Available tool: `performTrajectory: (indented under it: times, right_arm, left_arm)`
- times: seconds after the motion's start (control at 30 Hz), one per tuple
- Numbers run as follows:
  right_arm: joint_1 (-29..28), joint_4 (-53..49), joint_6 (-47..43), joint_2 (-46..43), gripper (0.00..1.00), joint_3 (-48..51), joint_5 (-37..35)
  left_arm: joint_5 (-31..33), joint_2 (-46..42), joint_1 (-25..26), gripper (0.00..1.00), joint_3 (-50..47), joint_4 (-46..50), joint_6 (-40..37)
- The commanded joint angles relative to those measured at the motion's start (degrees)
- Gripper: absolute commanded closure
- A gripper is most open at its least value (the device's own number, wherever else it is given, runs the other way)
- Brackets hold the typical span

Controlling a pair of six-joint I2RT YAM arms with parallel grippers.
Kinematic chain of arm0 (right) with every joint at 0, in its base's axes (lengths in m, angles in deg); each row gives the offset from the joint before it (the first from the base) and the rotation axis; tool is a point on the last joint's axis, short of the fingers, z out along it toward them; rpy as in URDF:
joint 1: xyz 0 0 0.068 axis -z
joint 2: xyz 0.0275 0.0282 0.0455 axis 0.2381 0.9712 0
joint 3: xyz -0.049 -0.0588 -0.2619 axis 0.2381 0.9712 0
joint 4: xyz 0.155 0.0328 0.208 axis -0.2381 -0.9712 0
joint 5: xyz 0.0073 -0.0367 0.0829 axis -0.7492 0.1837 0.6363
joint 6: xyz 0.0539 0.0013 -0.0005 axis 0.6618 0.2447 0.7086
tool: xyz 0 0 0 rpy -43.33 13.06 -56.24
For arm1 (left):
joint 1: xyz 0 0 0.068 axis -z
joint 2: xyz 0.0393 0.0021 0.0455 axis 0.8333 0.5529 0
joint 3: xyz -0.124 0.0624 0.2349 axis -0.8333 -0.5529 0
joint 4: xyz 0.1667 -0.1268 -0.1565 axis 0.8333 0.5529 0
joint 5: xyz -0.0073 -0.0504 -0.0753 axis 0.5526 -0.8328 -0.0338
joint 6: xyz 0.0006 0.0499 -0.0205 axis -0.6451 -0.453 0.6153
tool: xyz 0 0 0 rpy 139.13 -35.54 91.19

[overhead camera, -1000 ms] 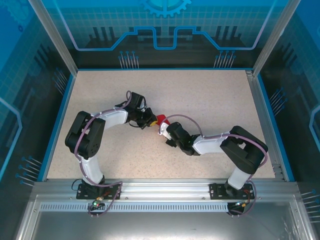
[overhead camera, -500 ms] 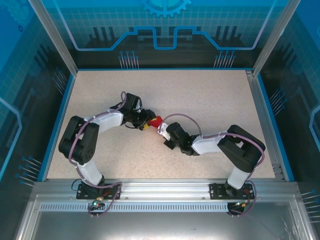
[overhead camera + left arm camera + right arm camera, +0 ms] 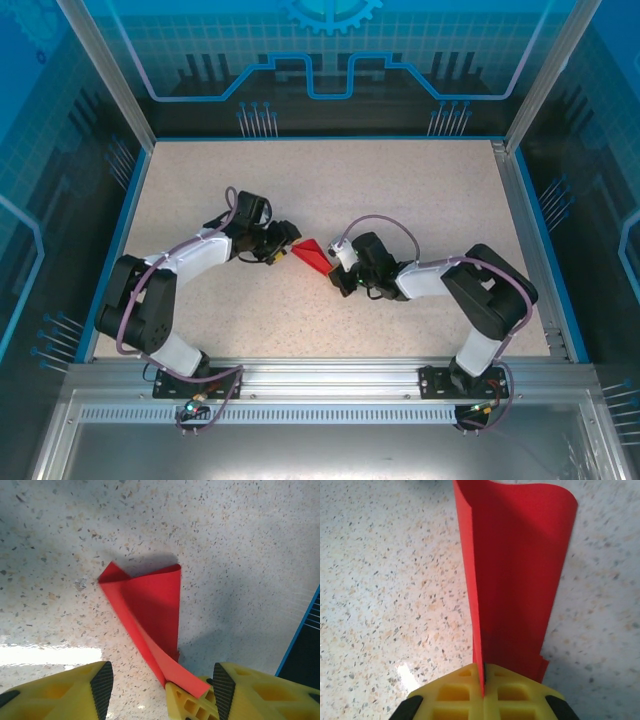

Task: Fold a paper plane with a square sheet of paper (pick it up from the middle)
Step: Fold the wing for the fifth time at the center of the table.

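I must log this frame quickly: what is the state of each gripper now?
Left gripper: open, gripping nothing.
Right gripper: closed on the folded red paper.

You have one folded red sheet of paper (image 3: 310,253) to count, lying on one speckled table (image 3: 420,180). You have two arms on it: one left arm (image 3: 190,262) and one right arm (image 3: 430,278). They stand on two base plates (image 3: 197,381), one under each arm. That gives you two grippers, one left gripper (image 3: 286,245) and one right gripper (image 3: 333,262). Each gripper carries two yellow fingers (image 3: 60,692), so you count four fingers in all.
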Motion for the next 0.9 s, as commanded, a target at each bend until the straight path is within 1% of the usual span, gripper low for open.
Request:
performTrajectory:
  times: [0.0,0.07,0.2,0.33,0.43,0.5,0.63,0.87]
  right_arm:
    - [1.31,1.14,4.43,2.12,1.00,-0.29,5.68]
    - [2.46,0.90,6.30,2.45,1.00,-0.52,6.69]
    - [4.75,0.38,10.16,3.41,0.99,-1.00,11.49]
    - [6.17,-0.81,11.35,3.77,0.98,-1.28,14.84]
    - [6.96,-2.96,12.20,4.66,0.97,-2.68,17.48]
    - [7.18,-4.17,12.89,5.38,0.96,-3.66,18.97]
    - [7.23,-9.92,14.07,7.41,0.95,-7.32,21.63]
    - [7.05,-16.03,17.16,9.97,0.92,-11.83,23.89]
  left_arm:
    - [-0.79,-0.38,-0.02,0.42,-1.44,-0.54,0.07]
    - [-1.47,-0.79,0.17,0.42,-2.42,-1.68,0.71]
    - [-2.42,-0.90,0.59,0.41,-3.98,-4.11,1.95]
    - [-1.95,-0.83,1.87,0.41,-4.30,-4.29,1.85]
    - [-2.04,-0.87,3.30,0.43,-4.66,-5.87,2.06]
    - [-1.86,-0.74,4.11,0.47,-4.60,-6.31,2.22]
    - [-2.07,-0.65,5.18,0.52,-6.15,-9.90,3.69]
    - [-2.41,-0.18,7.21,0.54,-7.47,-14.40,4.35]
